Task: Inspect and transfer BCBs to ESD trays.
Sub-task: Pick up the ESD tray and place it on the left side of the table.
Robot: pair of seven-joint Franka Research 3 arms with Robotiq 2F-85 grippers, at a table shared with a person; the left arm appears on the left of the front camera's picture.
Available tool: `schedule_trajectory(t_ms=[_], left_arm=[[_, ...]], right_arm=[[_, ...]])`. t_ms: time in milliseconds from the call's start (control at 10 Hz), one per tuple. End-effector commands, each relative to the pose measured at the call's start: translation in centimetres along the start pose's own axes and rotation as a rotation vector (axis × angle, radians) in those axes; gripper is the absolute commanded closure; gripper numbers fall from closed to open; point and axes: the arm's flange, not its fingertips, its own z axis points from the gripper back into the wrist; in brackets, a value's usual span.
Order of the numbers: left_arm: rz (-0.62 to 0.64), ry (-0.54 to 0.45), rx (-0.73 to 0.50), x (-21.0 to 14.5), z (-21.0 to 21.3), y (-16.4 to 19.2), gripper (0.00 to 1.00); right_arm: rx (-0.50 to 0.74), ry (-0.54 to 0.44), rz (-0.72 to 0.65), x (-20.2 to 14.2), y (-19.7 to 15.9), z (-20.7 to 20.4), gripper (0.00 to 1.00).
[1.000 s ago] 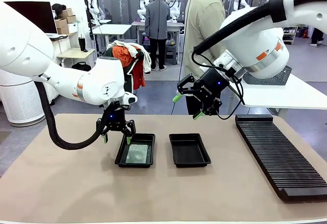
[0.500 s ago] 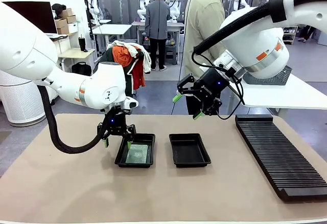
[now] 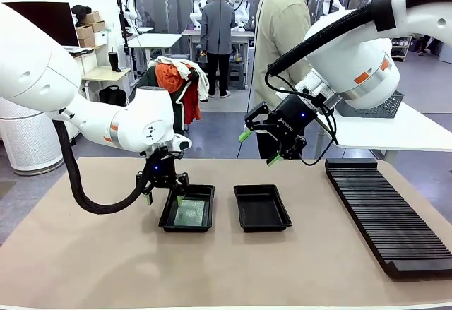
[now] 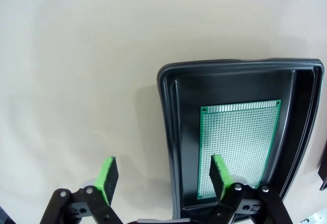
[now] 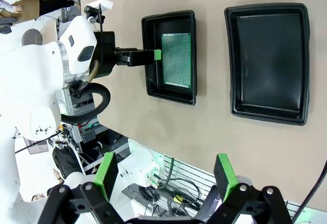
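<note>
**Views compared.** The front view shows two black trays side by side on the tan table cover. The left tray holds a green board. The right tray has a bare floor. A long black slotted rack lies well apart to the robot's right, and a person stands at the far side.

The left wrist view adds detail the front view lacks. The board lies flat on the tray floor, dotted face up, with bare floor between it and the far wall. The tray's rim passes between the two green pads. One pad is over the table cover and the other is over the tray's inside, above the board's near edge.

The right wrist view looks down from high up and takes in both trays at once. It shows the board in its tray and the bare one beside it.

**Arm pose.** The left gripper points straight down over the left tray's outer side, just above it. Its fingers are spread with the tray's rim between them. Contact with the rim cannot be told.

The right gripper is raised well above the table behind the right tray, tilted. Its fingers are wide apart and hold nothing.
</note>
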Motion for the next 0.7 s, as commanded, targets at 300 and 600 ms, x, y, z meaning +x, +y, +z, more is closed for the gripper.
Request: schedule_trajectory(t_ms=[300, 600], left_arm=[[0.011, -0.023, -0.036, -0.24, -0.65, 0.19, 0.33], [0.015, -0.042, -0.050, -0.50, -0.53, 0.13, 0.49]], right_arm=[[-0.017, -0.001, 0.000, 0.33, 0.14, -0.02, 0.00], [-0.017, -0.001, 0.000, 0.33, 0.14, -0.02, 0.00]])
